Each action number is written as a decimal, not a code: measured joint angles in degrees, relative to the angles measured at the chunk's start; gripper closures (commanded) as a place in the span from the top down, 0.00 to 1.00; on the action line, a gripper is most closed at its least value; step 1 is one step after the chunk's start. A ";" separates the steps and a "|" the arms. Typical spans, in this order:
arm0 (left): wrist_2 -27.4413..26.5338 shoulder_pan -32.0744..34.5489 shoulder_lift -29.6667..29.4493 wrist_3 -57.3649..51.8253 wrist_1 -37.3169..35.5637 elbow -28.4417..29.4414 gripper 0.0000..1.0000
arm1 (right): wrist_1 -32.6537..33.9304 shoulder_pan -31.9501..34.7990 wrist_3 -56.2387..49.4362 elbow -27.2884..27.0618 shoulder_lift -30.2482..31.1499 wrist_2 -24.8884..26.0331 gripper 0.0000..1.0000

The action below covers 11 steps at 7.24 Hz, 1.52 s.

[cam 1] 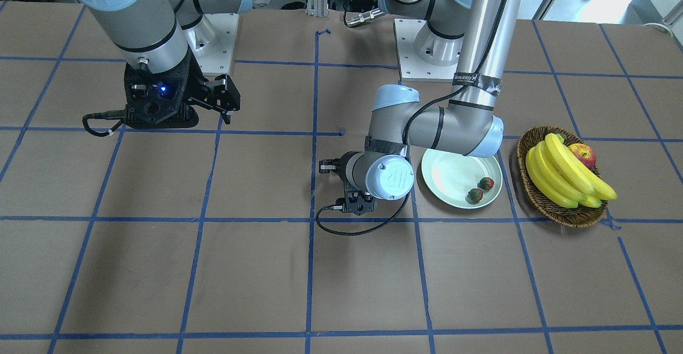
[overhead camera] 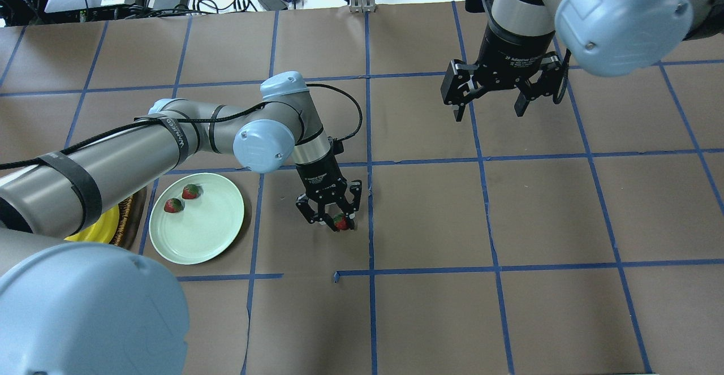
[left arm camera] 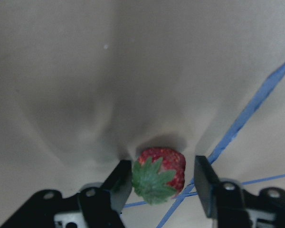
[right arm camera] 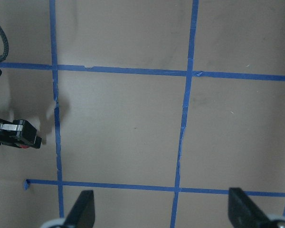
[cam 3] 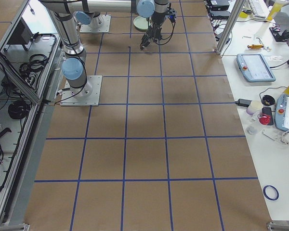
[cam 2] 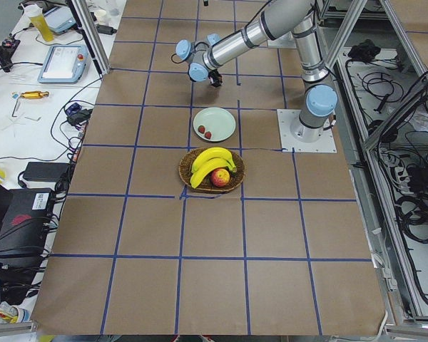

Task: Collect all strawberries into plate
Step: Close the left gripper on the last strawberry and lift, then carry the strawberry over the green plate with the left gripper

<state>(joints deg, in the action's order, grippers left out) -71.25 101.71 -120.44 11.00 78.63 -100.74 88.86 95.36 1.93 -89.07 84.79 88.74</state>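
Observation:
Two strawberries [overhead camera: 191,191] [overhead camera: 173,205] lie on the pale green plate [overhead camera: 209,233], near its rim on the basket side; the front view shows them too [cam 1: 486,183] [cam 1: 474,195]. A third strawberry [overhead camera: 341,222] rests on the brown table to the plate's right, beside a blue tape line. My left gripper [overhead camera: 331,218] is lowered around it and closing. In the left wrist view that strawberry [left arm camera: 159,173] touches the left finger [left arm camera: 118,183], with a small gap to the right finger [left arm camera: 205,187]. My right gripper [overhead camera: 489,106] hangs open and holds nothing, well above the table's right half.
A wicker basket [cam 1: 557,212] with bananas [cam 1: 560,175] and a red-yellow apple [cam 1: 583,155] stands just beyond the plate [cam 1: 445,175] on the robot's left. The left forearm [overhead camera: 113,160] reaches past the plate and basket. Both arm bases [cam 1: 427,49] stand at the table's robot-side edge.

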 measured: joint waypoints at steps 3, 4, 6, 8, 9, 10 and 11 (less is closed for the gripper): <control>-8.52 -1.29 2.89 -0.42 -0.45 3.05 0.00 | 0.08 0.00 0.01 0.13 0.00 0.98 1.00; -11.24 -3.27 4.74 -1.76 2.83 4.65 0.00 | 0.10 0.00 0.01 0.13 0.01 1.00 1.00; -19.16 -8.49 7.72 -9.65 10.16 6.27 0.00 | 0.20 0.00 0.01 0.11 0.03 0.94 1.00; -27.73 -14.17 8.74 -20.17 13.79 5.37 0.00 | 0.24 0.05 -0.03 0.05 0.03 0.77 1.00; -30.70 -16.19 8.36 -23.88 13.91 4.09 0.00 | 0.27 0.07 -0.02 0.04 -0.02 0.55 1.00; -32.10 -17.24 7.88 -25.32 13.80 3.05 0.83 | 0.30 0.08 0.00 0.04 -0.09 0.39 1.00; -32.37 -17.65 7.57 -25.56 13.50 2.52 1.00 | 0.28 0.11 0.00 0.04 -0.15 0.33 1.00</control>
<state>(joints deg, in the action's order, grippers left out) -103.62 84.06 -112.87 -14.56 92.13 -98.21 89.14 95.47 1.93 -89.03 84.63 89.07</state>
